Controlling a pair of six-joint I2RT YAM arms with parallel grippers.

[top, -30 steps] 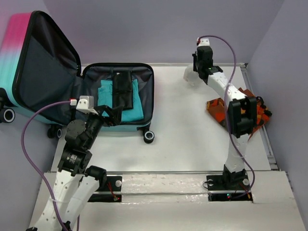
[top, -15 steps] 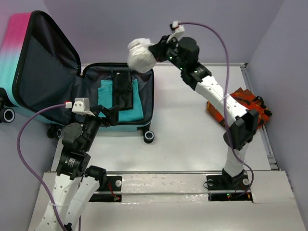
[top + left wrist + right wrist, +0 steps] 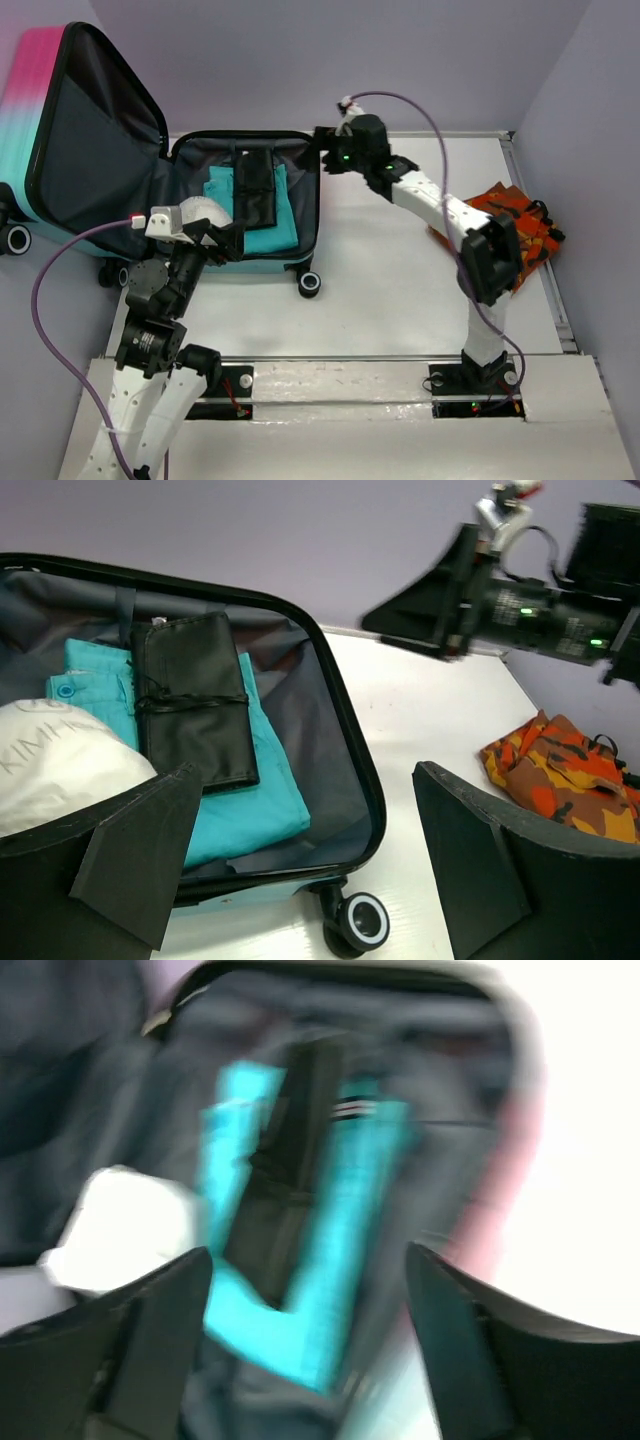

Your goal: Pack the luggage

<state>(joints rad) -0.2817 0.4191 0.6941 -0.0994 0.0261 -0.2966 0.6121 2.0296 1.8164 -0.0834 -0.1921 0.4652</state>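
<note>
While the luggage (image 3: 30,100) lies open at ten o'clock on the table (image 3: 400,290), its lid stands upright on the left and its base lies flat, black lining up; a teal garment (image 3: 270,770) lies in the base with a black pouch (image 3: 190,695) on top of it, and a white bundle (image 3: 60,765) sits at the base's seven o'clock corner.

The left gripper (image 3: 220,242) hovers at the base's near rim, jaws spread and gripping nothing; the bundle is just beside its left finger, not between the two. The right gripper (image 3: 322,150) hangs over the base's one o'clock corner, jaws likewise apart and empty, though its own wrist view is blurred. An orange cloth (image 3: 505,215) lies at three o'clock on the table, well apart from the case.

The shell looks stiff and smooth, so fingers would likely slide on its broad faces; the rim with its zipper trim offers a thin edge that jaws can straddle, and the lid's free edge seems the best hold for swinging it shut. The case is probably light with so little in it, and a wheel (image 3: 360,920) at the base's near corner suggests it may roll or skid if pushed sideways; pressing down rather than across should be safer. The contents are soft and should compress under the lid.
</note>
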